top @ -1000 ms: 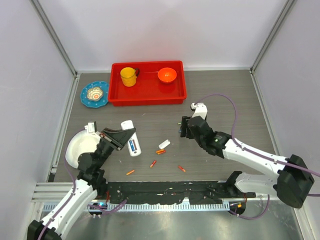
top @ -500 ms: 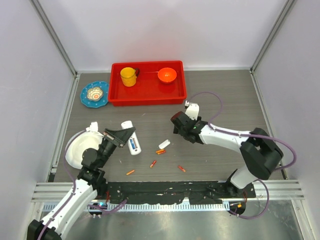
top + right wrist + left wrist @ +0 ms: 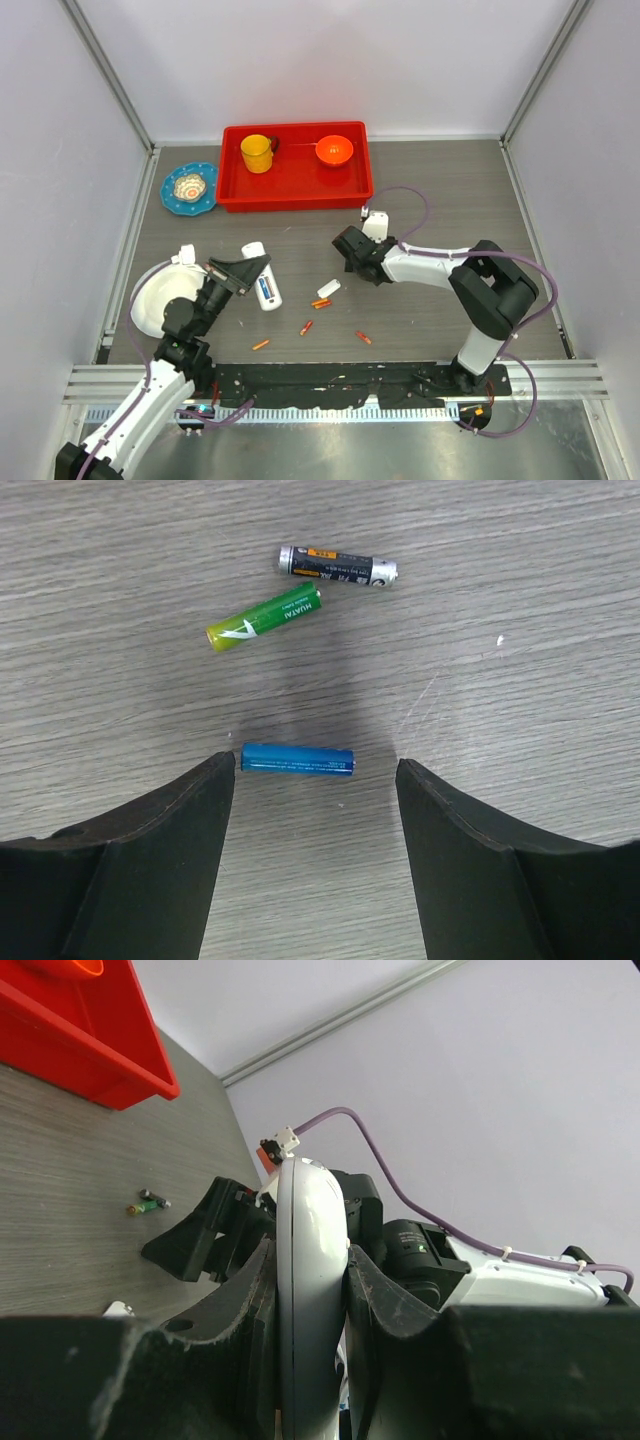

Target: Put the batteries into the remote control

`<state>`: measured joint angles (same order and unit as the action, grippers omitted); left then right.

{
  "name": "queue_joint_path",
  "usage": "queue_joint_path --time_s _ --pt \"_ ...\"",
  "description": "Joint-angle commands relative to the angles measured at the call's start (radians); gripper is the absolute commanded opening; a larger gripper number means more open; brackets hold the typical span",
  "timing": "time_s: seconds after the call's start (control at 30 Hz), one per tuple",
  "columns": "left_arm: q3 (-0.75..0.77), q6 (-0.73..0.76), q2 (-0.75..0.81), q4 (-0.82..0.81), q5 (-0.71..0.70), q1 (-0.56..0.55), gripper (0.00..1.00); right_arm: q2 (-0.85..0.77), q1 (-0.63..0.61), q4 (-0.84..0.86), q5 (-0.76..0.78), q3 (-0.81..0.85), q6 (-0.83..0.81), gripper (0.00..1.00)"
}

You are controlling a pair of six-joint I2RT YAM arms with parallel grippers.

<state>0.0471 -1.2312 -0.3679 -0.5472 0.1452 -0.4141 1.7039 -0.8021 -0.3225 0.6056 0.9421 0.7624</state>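
**Remote clamped on the left, blue cell between open jaws on the right**

Got the left gripper (image 3: 310, 1260) squeezed tight on the remote control (image 3: 265, 286), seen edge-on between the black pads (image 3: 250, 1300) in the left wrist view. From above: well out on the near side of the red tray (image 3: 295, 204), below its left half, blue patch facing up. Lifted or resting, hard to call.

Right gripper (image 3: 314, 772) spread wide with nothing in it, parked near the tray's near right corner. Looking down through the right wrist camera at a blue battery (image 3: 297, 759) lying flat on the table (image 3: 520, 600), right between the two fingers (image 3: 150, 860), one end just beside the finger on the picture's left. Can't tell about actual contact there. Past it, a green battery (image 3: 264, 619) and a black-and-silver battery (image 3: 337, 566), near each other but apart. Same green one showing up in the left wrist view, on the tray side of the right gripper.

Also spotted: a small white cover piece (image 3: 329, 288) and several orange batteries (image 3: 321, 302), scattered even farther out from the tray's near edge. Inside the tray, a yellow cup (image 3: 257, 153) and an orange bowl (image 3: 334, 150). Blue plate (image 3: 189, 188) just off the tray's left end, white round plate (image 3: 155, 300) well out toward the near left of it.
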Motion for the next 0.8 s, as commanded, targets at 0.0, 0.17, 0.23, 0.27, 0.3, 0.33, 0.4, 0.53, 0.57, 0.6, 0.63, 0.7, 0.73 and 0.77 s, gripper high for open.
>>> queue_joint_path --time_s 0.0,0.17,0.23,0.27,0.3,0.33,0.4,0.53,0.57,0.6,0.63,0.7,0.73,0.77 --pt "-0.041 -0.011 0.007 -0.025 -0.010 -0.002 0.00 0.022 0.003 0.019 0.028 0.004 0.026 0.70" --pt "-0.064 -0.030 0.009 -0.020 -0.021 -0.002 0.00 0.040 0.003 0.045 0.020 -0.011 0.020 0.68" --pt "-0.067 -0.034 0.014 -0.023 -0.021 0.000 0.00 0.045 0.003 0.056 0.016 -0.017 0.020 0.67" --pt "-0.067 -0.034 0.014 -0.023 -0.018 -0.002 0.00 0.045 0.001 0.062 0.011 -0.023 0.014 0.65" --pt "-0.067 -0.034 0.012 -0.022 -0.015 0.000 0.00 0.045 0.003 0.066 0.007 -0.026 0.012 0.63" --pt "-0.067 -0.034 0.011 -0.023 -0.013 -0.002 0.00 0.045 0.003 0.071 -0.001 -0.028 0.008 0.62" --pt "-0.069 -0.037 0.007 -0.023 -0.012 0.000 0.00 0.042 0.003 0.076 -0.007 -0.037 0.002 0.57" --pt "-0.067 -0.039 0.009 -0.023 -0.010 -0.003 0.00 0.037 0.001 0.094 -0.027 -0.061 -0.006 0.44" --pt "-0.067 -0.039 0.011 -0.023 -0.010 -0.002 0.00 0.033 0.003 0.099 -0.032 -0.072 -0.008 0.40" --pt "-0.070 -0.039 0.009 -0.023 -0.009 -0.003 0.00 0.030 0.003 0.100 -0.035 -0.075 -0.008 0.39" --pt "-0.070 -0.039 0.011 -0.022 -0.009 -0.003 0.00 0.028 0.003 0.102 -0.036 -0.080 -0.009 0.38" --pt "-0.072 -0.040 0.012 -0.022 -0.009 -0.003 0.00 0.013 0.003 0.105 -0.041 -0.092 -0.011 0.35" --pt "-0.070 -0.040 0.014 -0.020 -0.009 -0.003 0.00 0.001 0.003 0.108 -0.044 -0.097 -0.018 0.34" --pt "-0.070 -0.040 0.015 -0.022 -0.010 -0.003 0.00 -0.016 0.001 0.128 -0.058 -0.110 -0.029 0.31"
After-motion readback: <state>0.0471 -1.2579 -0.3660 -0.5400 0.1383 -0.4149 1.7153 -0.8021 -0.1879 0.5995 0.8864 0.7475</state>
